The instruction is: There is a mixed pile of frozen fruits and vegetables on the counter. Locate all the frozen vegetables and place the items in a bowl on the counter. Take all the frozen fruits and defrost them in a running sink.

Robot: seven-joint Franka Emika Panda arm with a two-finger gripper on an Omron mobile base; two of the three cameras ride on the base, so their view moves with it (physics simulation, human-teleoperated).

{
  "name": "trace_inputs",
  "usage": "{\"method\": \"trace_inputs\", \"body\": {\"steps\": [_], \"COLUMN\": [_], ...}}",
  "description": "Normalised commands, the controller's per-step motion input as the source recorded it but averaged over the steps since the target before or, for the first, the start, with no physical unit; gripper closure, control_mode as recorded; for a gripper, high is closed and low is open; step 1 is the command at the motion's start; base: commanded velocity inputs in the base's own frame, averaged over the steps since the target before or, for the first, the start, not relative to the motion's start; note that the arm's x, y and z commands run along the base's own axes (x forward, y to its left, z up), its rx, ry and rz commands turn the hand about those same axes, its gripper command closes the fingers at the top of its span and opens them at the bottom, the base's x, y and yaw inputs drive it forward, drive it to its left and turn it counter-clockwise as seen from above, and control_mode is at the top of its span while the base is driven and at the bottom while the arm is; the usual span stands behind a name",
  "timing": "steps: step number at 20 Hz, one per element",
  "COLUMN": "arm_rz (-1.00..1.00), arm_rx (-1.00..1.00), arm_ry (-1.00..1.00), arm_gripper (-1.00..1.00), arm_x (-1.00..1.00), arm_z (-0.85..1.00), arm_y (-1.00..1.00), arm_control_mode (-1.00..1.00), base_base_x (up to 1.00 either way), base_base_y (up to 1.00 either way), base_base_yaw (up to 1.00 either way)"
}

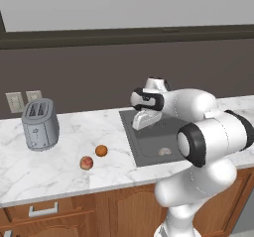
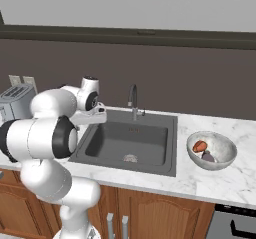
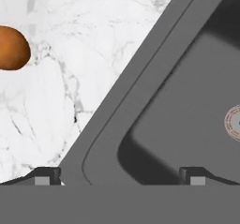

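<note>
My gripper (image 3: 119,178) hangs open and empty over the left rim of the dark grey sink (image 3: 187,101); in the left base view the gripper (image 1: 139,124) is above the sink (image 1: 149,142). Left of it on the white marble counter (image 1: 54,171) lie the frozen fruits, a round orange ball (image 1: 101,150) and a reddish-pink apple-like ball (image 1: 86,162). The orange ball (image 3: 11,48) shows at the hand view's left edge. Right of the sink (image 2: 125,140) stands the pale bowl (image 2: 225,148), holding the frozen vegetables: an orange-red root (image 2: 199,146) and a dark purple eggplant (image 2: 207,157).
A silver toaster (image 1: 39,124) stands at the counter's back left, below two wall outlets (image 1: 24,100). The gooseneck faucet (image 2: 133,100) rises behind the basin, and the drain (image 3: 233,122) sits in its floor. Brown cabinets (image 1: 49,211) run below the counter.
</note>
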Motion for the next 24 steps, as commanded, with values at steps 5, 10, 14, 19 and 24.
{"method": "trace_inputs", "body": {"steps": [5, 10, 14, 19, 24], "arm_rz": [0.03, 0.03, 0.01, 0.0, 0.02], "arm_rx": [-0.04, -0.06, -0.05, -0.01, 0.0], "arm_ry": [0.01, 0.01, 0.0, 0.02, 0.04], "arm_gripper": [-1.0, -1.0, -1.0, -1.0, -1.0], "arm_x": [0.0, 0.0, 0.0, 0.0, -0.03], "arm_z": [0.02, -0.01, -0.07, -0.19, -0.32], "arm_y": [0.59, 0.62, 0.62, 0.62, 0.61], "arm_control_mode": [-1.0, -1.0, -1.0, -1.0, -1.0], "base_base_x": [0.0, 0.0, 0.0, 0.0, 0.0], "base_base_y": [0.0, 0.0, 0.0, 0.0, 0.0], "base_base_yaw": [0.0, 0.0, 0.0, 0.0, 0.0]}}
